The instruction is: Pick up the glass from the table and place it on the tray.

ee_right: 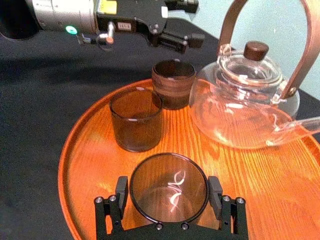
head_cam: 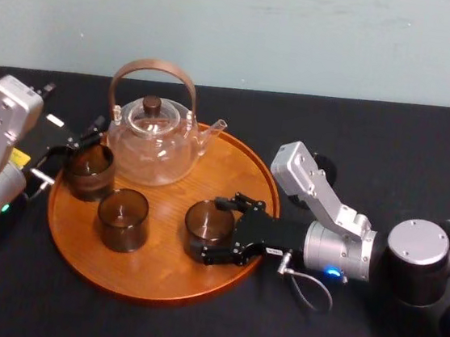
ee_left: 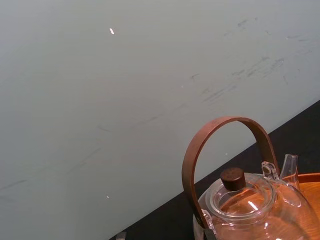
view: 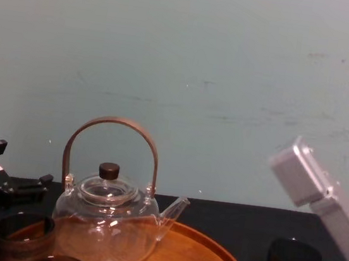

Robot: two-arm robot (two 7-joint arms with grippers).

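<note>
The right gripper was open around the glass, one pad on each side, and the glass stood upright on the tray, near its right rim and in front of the teapot. The left gripper hung at the tray's left edge beside another glass.

The glass: dark smoky tint, cylindrical, upright, open end up, standing on the tray at its near right. The tray: round, orange-brown wood, low raised rim, lying flat.
</note>
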